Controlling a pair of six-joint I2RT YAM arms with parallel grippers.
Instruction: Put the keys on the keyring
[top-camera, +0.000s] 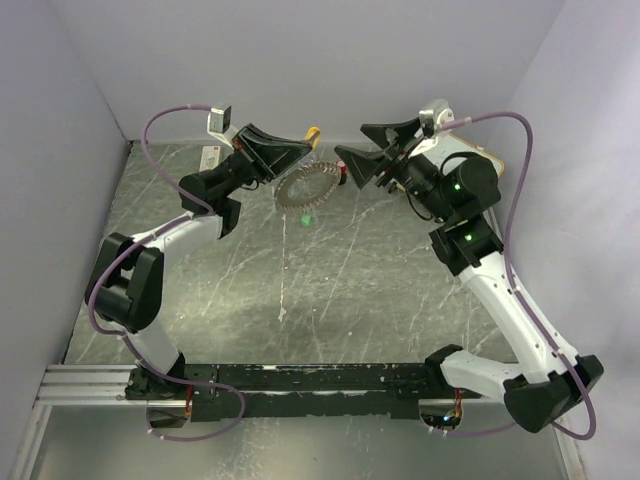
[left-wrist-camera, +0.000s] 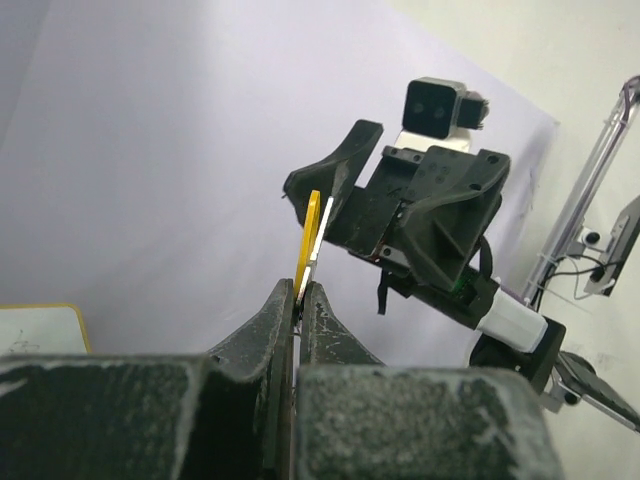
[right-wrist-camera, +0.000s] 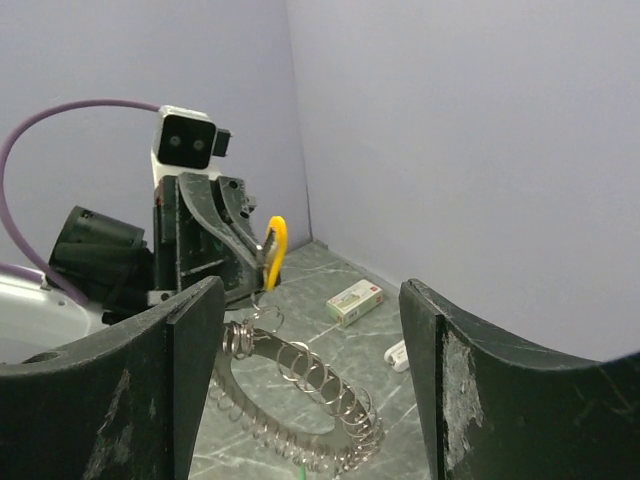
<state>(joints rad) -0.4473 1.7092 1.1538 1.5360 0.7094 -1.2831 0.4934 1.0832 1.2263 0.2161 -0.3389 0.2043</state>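
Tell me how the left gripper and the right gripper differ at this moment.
The left gripper is shut, while the right gripper is open wide. The left gripper holds the yellow key upright between its tips, while the right gripper holds nothing. Both are black and face each other, close to the keyring.

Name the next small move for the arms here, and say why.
Probably bring the open right gripper to the left gripper's tips and take the yellow key. The left gripper is shut on the yellow key, held up in the air, while the right jaws stand empty above the ring. Threading the key would likely need it passed to the right gripper first.
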